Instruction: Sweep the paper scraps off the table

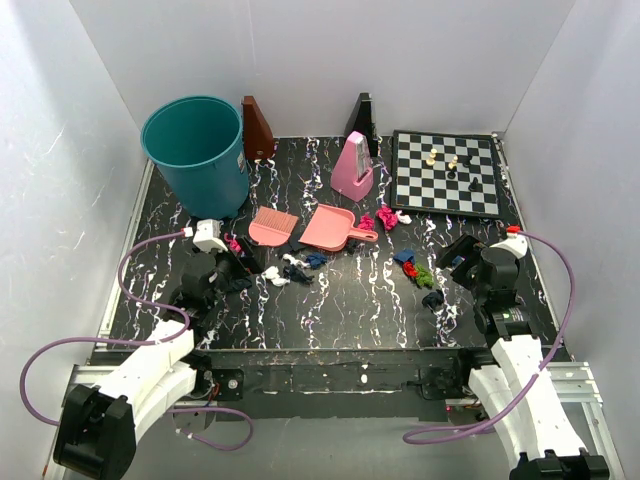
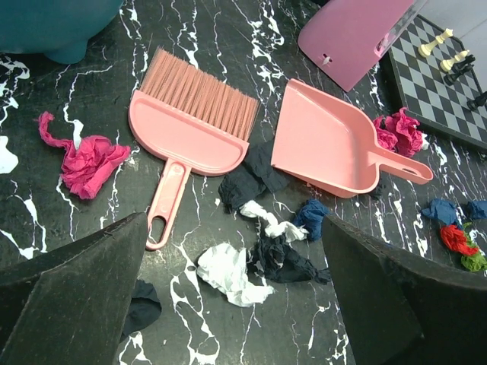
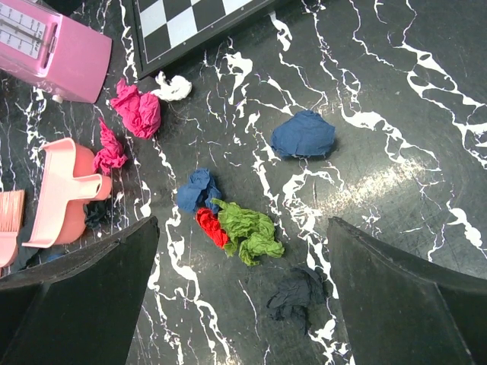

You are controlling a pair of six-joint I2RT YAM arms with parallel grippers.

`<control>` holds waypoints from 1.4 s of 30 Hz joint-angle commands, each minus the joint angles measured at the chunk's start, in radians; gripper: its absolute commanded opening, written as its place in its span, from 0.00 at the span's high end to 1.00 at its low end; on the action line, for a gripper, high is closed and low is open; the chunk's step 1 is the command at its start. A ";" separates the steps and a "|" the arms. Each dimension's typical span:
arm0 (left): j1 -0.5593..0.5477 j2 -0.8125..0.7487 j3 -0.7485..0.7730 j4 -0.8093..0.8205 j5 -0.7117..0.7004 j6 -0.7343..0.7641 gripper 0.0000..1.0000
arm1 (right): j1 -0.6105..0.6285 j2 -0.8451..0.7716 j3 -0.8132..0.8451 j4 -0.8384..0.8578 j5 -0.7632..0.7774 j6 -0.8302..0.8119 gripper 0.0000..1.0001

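Marbled table (image 1: 350,312); only overhead view shows the brown wedge (image 1: 257,128).

Brightness: bright, even, diffuse in all three views; white walls (image 1: 330,50) well lit.
Shadows: soft and short, faint beside the bin (image 1: 195,150), upper left.
Glare: dull grey sheen on the table (image 3: 396,182), centre right of the right wrist view.
Focus: scraps (image 2: 228,270) sharp; fingers (image 2: 68,289) in the lower corners of the wrist views dark, slightly soft.
Distortion: mild wide-angle bending at the edges.
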 commanded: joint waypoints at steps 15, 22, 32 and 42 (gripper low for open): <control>-0.007 -0.051 -0.004 0.037 0.054 0.018 0.02 | 0.015 0.184 0.157 0.139 -0.373 -0.220 0.02; -0.006 -0.048 -0.004 0.042 0.055 0.013 0.02 | 0.117 0.397 0.300 0.225 -0.532 -0.421 0.02; -0.006 -0.061 -0.006 0.032 0.049 0.023 0.02 | 0.372 0.794 0.607 0.074 -0.510 -0.739 0.02; -0.006 -0.057 -0.016 0.043 0.047 0.036 0.02 | 0.400 1.046 0.823 -0.038 -0.500 -0.929 0.06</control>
